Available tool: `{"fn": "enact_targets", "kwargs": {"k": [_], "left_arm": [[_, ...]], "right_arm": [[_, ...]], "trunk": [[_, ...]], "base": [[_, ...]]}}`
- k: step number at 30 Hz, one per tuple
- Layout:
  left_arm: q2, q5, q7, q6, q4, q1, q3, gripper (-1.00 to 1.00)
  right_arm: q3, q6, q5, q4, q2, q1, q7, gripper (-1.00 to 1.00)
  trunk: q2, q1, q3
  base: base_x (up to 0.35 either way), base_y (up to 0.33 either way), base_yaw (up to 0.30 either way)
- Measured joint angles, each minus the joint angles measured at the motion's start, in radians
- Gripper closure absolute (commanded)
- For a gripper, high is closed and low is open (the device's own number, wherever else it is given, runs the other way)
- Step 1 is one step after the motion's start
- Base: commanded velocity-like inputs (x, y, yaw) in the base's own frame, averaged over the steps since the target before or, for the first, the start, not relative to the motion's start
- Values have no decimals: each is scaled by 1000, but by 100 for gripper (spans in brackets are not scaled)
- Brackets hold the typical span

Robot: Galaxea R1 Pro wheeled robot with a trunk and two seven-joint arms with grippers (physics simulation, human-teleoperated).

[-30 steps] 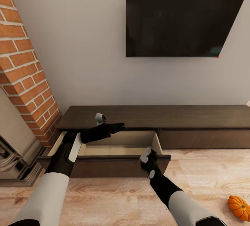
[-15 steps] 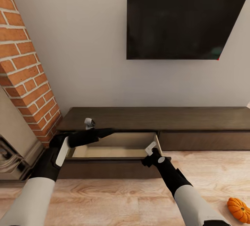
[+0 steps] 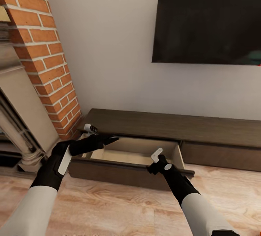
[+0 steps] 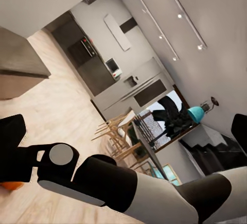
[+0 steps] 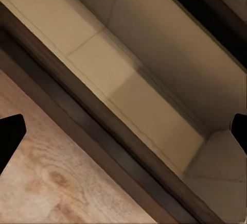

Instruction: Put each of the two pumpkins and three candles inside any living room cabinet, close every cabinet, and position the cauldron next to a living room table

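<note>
One drawer of the cabinet [image 3: 137,156] stands pulled out and bare, both the left gripper [image 3: 108,140] and right gripper [image 3: 156,155] spread and unladen above it; judged next: fetch pumpkins and candles.

Cabinet [image 3: 174,125] dark brown, drawer [image 3: 135,151] inside light tan — floor [image 3: 119,207] pale wood grain, chimney [image 3: 47,55] red brick, wall [image 3: 112,47] off-white, TV [image 3: 208,22] black.
</note>
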Motion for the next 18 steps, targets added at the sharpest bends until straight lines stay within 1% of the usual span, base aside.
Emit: {"fn": "enact_targets", "kwargs": {"k": [5,16,18], "left_arm": [[-2,0,-2,0,0,1,0,-100],[-4,1,-2,0,0,1,0,-100],[-4,1,-2,0,-1,1,0,-100]], "right_arm": [[0,0,-1,0,0,0,0,-100],[0,0,-1,0,0,0,0,-100],[0,0,0,1,0,0,0,-100]], "trunk": [[0,0,0],[0,0,0],[0,0,0]], "base": [[-179,0,293],[-319,-2,293],[-243,-64,293]]}}
